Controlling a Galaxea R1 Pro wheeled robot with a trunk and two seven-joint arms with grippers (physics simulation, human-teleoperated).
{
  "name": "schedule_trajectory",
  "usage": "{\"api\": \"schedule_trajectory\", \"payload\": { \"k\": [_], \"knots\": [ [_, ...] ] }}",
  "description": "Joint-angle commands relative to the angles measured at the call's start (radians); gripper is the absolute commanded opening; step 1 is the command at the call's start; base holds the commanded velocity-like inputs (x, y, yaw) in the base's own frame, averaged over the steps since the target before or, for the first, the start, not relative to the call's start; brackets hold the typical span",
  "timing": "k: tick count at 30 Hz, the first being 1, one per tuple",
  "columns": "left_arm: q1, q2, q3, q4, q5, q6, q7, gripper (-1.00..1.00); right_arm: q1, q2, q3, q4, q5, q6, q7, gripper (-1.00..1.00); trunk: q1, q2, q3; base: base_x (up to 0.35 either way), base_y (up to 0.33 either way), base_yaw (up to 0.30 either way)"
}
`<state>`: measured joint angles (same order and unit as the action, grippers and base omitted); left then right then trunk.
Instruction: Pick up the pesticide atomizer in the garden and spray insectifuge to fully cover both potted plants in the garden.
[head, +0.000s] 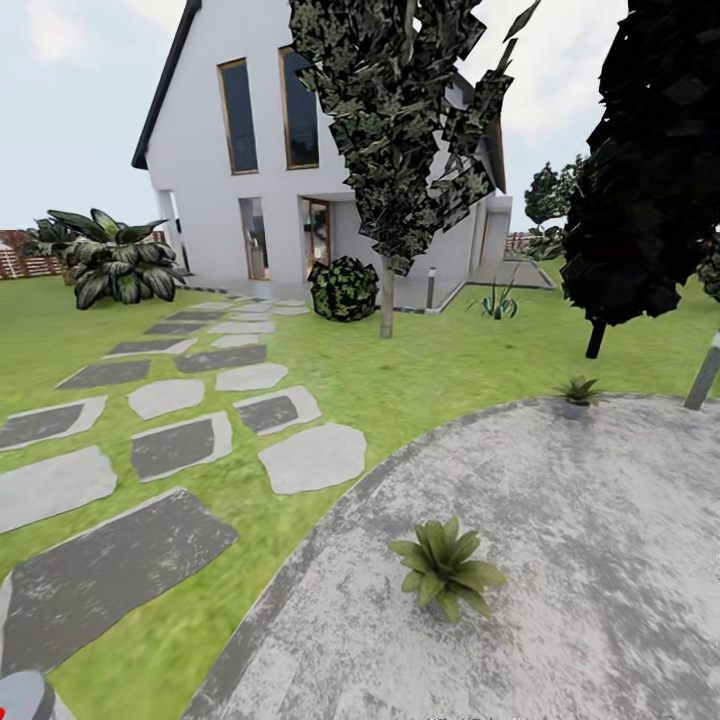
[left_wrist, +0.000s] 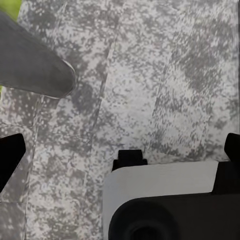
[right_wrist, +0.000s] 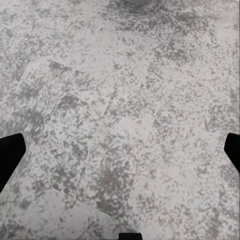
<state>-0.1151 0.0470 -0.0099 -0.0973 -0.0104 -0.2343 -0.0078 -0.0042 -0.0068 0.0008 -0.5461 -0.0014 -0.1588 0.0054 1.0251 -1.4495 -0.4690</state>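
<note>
Standing on the stone patio (head: 600, 560), two potted plants (head: 446, 570) (head: 578, 392) are seen well apart. Both grippers' (left_wrist: 120, 150) (right_wrist: 120, 150) jaws are spread wide above grey paving, nothing held.

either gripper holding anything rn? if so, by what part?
Nothing held. Left gripper and right gripper both have fingertips spread wide over bare stone patio, with nothing between them. No atomizer in sight; both potted plants sit ahead.
</note>
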Motion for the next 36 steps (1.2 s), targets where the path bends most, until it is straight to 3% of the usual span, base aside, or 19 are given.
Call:
{"api": "schedule_trajectory", "payload": {
  "k": [1,7,14,19,36],
  "knots": [
    [-0.001,0.001,-0.001,-0.008,-0.001,-0.011,0.003,1.0,0.0,0.006,0.0,0.004,0.001,-0.014,0.001,1.0,0.0,0.0,-0.001,0.0,0.0,-0.276],
    [0.0,0.001,-0.002,-0.03,-0.003,-0.027,0.006,1.0,0.0,0.011,-0.001,0.009,0.004,-0.024,0.0,1.0,0.0,0.0,-0.001,0.0,0.0,-0.275],
    [-0.003,-0.009,-0.002,-0.23,-0.002,-0.03,0.006,1.0,0.0,-0.001,-0.008,-0.018,0.002,-0.025,-0.001,1.0,0.0,0.0,-0.001,0.0,0.0,-0.275],
    [-0.002,-0.009,-0.001,-0.295,0.0,-0.032,0.005,1.0,0.0,-0.001,-0.007,-0.064,0.001,-0.025,-0.001,1.0,0.0,0.0,-0.004,0.0,0.0,-0.275],
    [0.012,-0.012,-0.005,-0.288,0.0,-0.033,0.005,1.0,0.0,-0.004,-0.007,-0.042,0.001,-0.047,-0.003,1.0,0.0,0.0,-0.014,0.02,-0.007,-0.275]
  ]
}}
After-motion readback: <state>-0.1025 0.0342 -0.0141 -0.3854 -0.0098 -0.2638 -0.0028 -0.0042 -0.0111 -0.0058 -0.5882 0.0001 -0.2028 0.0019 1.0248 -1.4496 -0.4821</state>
